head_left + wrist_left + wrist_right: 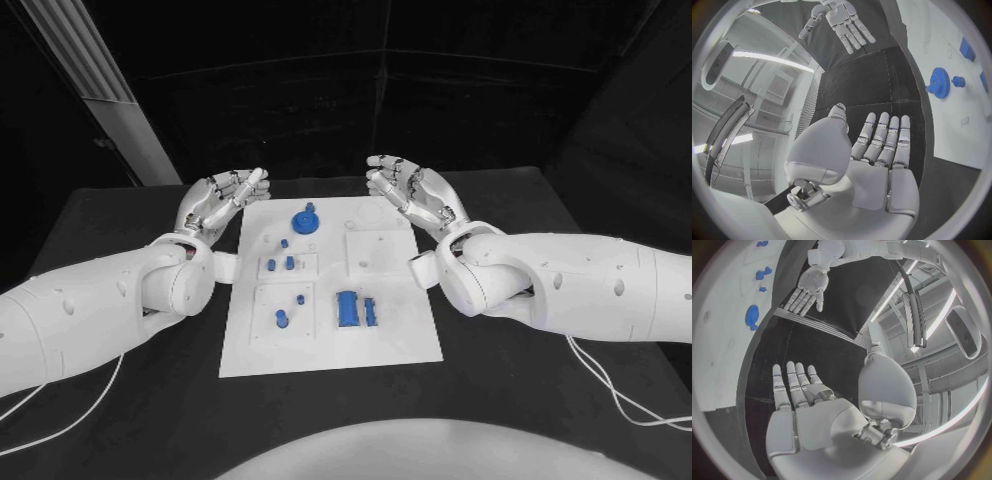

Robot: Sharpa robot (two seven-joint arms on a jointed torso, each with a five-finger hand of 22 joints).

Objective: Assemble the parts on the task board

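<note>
The task board [329,345] lay flat on the black table [130,215], its blue parts [355,307] resting on it, the blue gear [304,219] near its far edge. My left hand [219,203] hovered just beside the board's far left corner, fingers apart, palm inward (holding nothing). My right hand [411,195] hovered beside the far right corner, likewise spread and empty.

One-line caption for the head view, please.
Both open hands, left hand and right hand, flank the far end of the white task board holding blue parts.
</note>
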